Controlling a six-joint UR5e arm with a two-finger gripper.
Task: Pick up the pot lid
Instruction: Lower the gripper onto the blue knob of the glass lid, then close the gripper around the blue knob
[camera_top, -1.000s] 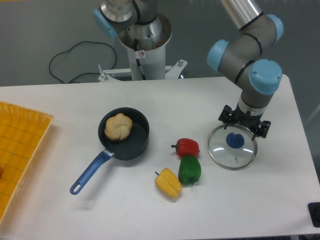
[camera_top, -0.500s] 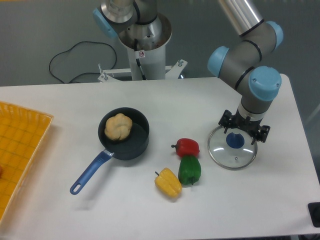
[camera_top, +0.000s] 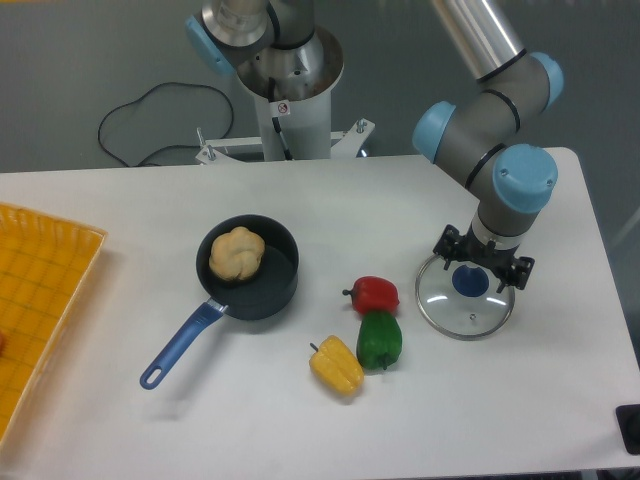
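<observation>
Lid (camera_top: 466, 316) lies flat on the white table (camera_top: 230, 430), its clear glass showing a dark rim and a blue knob (camera_top: 470, 281) in the middle. I have my gripper (camera_top: 483, 268) pointing down over it, fingers spread apart, one to each side of the knob in this view; I cannot tell whether either one touches the glass. My gripper hides the back part of the rim. The closest neighbor is a red pepper (camera_top: 374, 296), just beside the lid but apart from it. A green pepper (camera_top: 380, 341) sits right by the red one, and I cannot tell whether they touch. A yellow pepper (camera_top: 337, 366) lies near the green one, farther from the lid. Well apart, toward the left of the view, a black pan (camera_top: 273, 291) holds a light brown lump (camera_top: 237, 254), its blue handle (camera_top: 184, 345) slanting toward the front. An orange crate (camera_top: 45, 262) stands at the left edge, and a black cable (camera_top: 150, 88) curls behind the table.
</observation>
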